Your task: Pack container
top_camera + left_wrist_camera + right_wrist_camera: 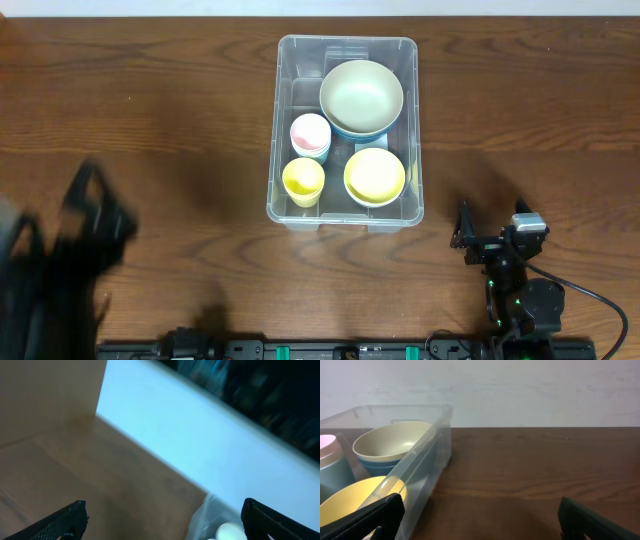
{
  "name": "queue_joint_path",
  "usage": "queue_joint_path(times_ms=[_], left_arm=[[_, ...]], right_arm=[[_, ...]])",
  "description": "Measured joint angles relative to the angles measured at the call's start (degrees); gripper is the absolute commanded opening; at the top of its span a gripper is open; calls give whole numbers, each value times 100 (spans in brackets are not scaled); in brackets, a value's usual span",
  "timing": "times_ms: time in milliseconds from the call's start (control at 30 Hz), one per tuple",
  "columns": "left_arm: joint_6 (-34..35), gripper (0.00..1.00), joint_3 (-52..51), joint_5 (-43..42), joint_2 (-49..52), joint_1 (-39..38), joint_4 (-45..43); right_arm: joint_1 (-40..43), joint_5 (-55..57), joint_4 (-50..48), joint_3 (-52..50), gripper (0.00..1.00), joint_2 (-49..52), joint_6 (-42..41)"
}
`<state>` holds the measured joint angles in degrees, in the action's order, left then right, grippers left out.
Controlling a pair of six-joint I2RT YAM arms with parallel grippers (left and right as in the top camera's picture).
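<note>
Overhead: clear rounded-corner plastic container (300,70), woodgrain table (150,100).

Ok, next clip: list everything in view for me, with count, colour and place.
container: 1, clear plastic, middle of table
large bowl: 1, cream inside, blue outside, container's far right
yellow bowl: 1, yellow, container's near right
pink cup: 1, pink inside, container's left middle
yellow cup: 1, yellow, container's near left
table: 1, dark brown wood, under everything
left gripper: 1, black, open, empty, left of container
right gripper: 1, black, open, empty, near right of container
</note>
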<state>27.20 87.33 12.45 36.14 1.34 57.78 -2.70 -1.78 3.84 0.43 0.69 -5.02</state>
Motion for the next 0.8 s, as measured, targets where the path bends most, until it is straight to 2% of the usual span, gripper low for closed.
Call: queue_joint_path(times_ms=[233,367,500,800], left_arm=[[-22,98,66,0,-2070,0,726],[-24,98,79,2,-2693,0,1261],[-22,98,68,0,-2892,2,1912],[-22,98,-350,-2,-2922,2,2184]], right_arm=[[0,0,0,0,99,0,0],[0,0,0,0,99,0,0],[0,0,0,0,99,0,0],[0,0,0,0,99,0,0]])
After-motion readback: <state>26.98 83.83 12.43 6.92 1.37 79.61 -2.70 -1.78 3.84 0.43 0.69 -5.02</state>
